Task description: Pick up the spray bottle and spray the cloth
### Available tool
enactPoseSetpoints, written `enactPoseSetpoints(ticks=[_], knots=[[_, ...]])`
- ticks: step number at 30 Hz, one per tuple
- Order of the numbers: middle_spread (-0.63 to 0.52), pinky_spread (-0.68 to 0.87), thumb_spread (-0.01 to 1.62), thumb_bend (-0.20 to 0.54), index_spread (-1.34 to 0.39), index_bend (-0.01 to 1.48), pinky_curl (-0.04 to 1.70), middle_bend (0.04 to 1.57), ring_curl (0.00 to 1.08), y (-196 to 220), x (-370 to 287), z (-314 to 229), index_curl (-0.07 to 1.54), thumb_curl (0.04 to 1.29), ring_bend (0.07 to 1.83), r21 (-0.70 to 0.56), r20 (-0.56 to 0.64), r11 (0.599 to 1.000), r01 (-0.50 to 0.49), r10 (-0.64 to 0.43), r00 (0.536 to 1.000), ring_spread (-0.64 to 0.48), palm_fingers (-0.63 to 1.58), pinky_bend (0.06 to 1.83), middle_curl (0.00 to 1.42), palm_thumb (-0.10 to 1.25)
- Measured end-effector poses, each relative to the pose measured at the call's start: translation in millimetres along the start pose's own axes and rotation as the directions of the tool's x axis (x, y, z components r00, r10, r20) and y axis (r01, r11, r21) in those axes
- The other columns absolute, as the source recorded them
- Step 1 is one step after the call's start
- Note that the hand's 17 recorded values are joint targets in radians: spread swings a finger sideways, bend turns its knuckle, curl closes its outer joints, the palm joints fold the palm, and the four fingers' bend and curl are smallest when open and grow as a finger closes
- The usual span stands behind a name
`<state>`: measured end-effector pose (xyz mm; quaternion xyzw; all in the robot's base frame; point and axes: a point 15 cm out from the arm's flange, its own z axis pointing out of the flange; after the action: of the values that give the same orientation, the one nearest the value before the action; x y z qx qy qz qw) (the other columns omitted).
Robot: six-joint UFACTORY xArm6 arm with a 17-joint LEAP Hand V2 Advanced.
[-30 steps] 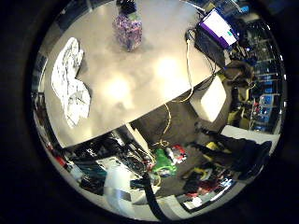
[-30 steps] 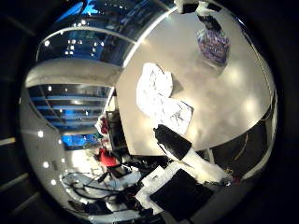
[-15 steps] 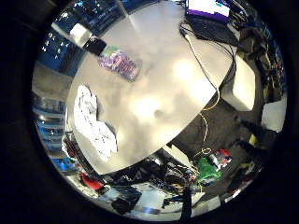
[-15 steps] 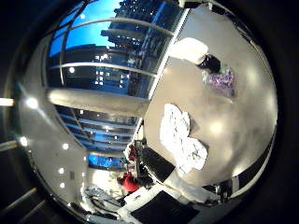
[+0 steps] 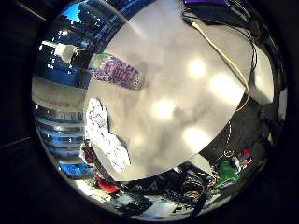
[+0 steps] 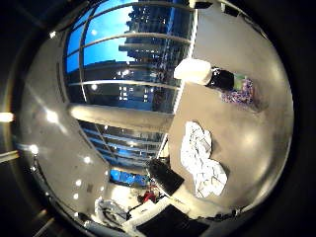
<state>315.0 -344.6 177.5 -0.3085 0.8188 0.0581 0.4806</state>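
The spray bottle [image 5: 117, 72] stands on the pale round table [image 5: 187, 93]. It has a purple patterned body, a black collar and a white spray head [image 6: 195, 71]. A crumpled white cloth [image 5: 105, 140] lies near the table's edge, a short way from the bottle and not touching it. Both also show in the thumb side view, the bottle [image 6: 237, 89] beside the table's rim and the cloth [image 6: 200, 158] crumpled. My hand is above the table, well apart from both, and its thumb shows in the thumb side view.
A laptop with a purple screen [image 5: 205, 3] sits at the table's far side. The black tip of my thumb shows near the cloth. Green and red things [image 5: 229, 169] lie on the floor beyond the table. Large windows [image 6: 128, 49] rise behind the bottle.
Both views have swung round, so the camera moved. The bottle and cloth now look larger and closer. Nothing on the table has shifted.
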Motion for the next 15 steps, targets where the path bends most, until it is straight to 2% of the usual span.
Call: enactPoseSetpoints(ticks=[15], knots=[[0.13,0.38,1.04,-0.025,-0.18,0.15,0.31,0.22,0.26,-11.2,10.0,30.6,0.24,0.29,0.37,-0.044,0.017,0.999,0.009,-0.008,1.000,0.17,0.02,0.50,0.35,0.48]])
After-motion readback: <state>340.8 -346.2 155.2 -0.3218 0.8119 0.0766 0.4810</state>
